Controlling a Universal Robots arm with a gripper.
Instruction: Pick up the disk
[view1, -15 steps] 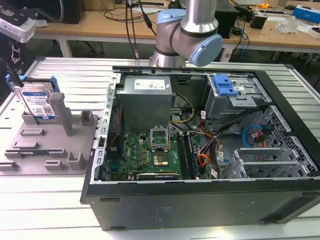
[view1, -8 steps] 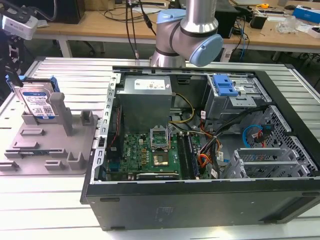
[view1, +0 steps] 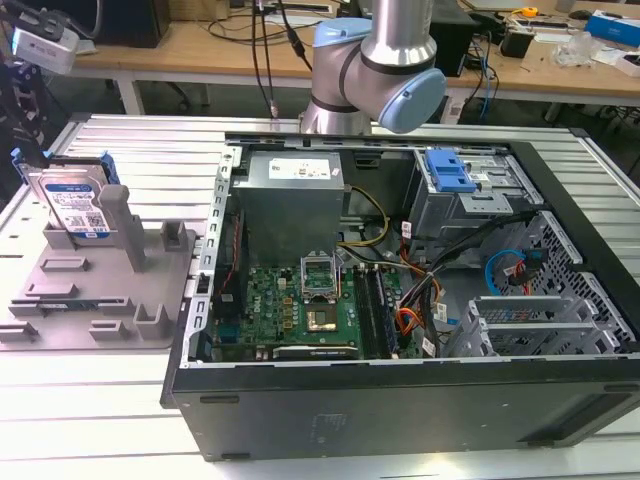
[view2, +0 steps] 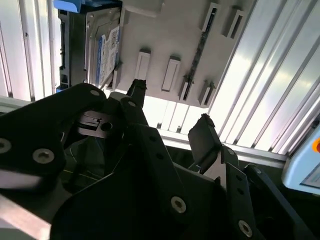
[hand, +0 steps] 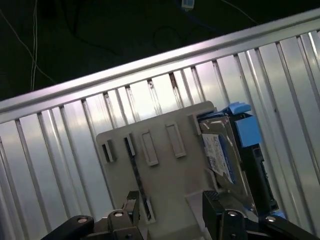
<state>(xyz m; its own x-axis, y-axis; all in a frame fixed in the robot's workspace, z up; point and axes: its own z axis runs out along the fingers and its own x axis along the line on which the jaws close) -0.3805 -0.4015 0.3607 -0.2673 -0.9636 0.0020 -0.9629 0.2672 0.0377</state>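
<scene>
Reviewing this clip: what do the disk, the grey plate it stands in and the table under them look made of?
The disk has a silver metal casing with a dull sheen, a printed paper-like label, and blue side rails that look plastic. The plate is matte grey with moulded posts and slots, so probably plastic. The table is made of bright ribbed strips that reflect light, likely aluminium.

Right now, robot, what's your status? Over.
End effector open, empty, off the disk. Disk upright on grey fixture plate. Upright post beside it.
</scene>
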